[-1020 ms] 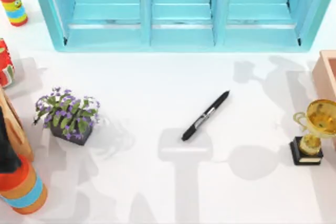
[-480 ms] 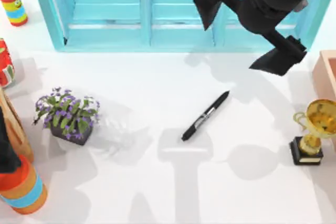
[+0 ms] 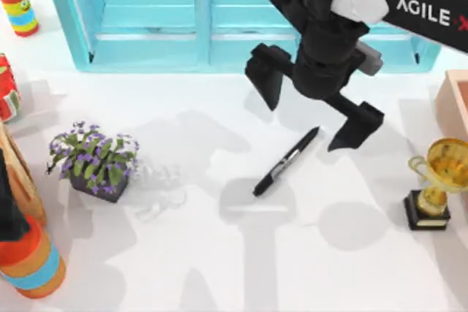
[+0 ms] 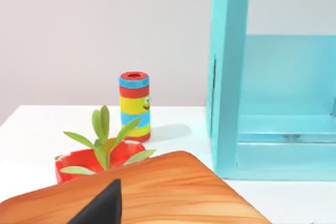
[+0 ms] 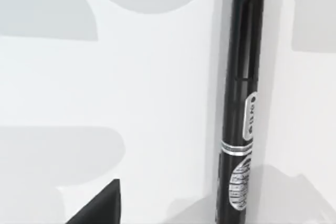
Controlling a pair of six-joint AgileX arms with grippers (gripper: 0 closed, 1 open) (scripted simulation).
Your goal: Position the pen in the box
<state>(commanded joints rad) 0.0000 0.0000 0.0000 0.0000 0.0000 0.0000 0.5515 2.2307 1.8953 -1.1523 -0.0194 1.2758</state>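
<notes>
Pen (image 3: 286,161) lies flat and slanted near the middle of the tabletop (image 3: 219,253), untouched. Right gripper (image 3: 314,107) hangs over its upper end, fingers (image 3: 357,126) spread wide apart, nothing between them. Box (image 3: 455,104) sits at the tabletop's right edge, gold trophy (image 3: 433,188) just beside it. Left arm (image 3: 11,210) is parked at the left edge; whether its fingers are apart or together, I can't tell.

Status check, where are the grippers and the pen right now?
Right gripper open, hovering above the pen's upper end. Pen flat on the table, ungripped. Box at the right edge, gold trophy in front of it. Left arm parked.
</notes>
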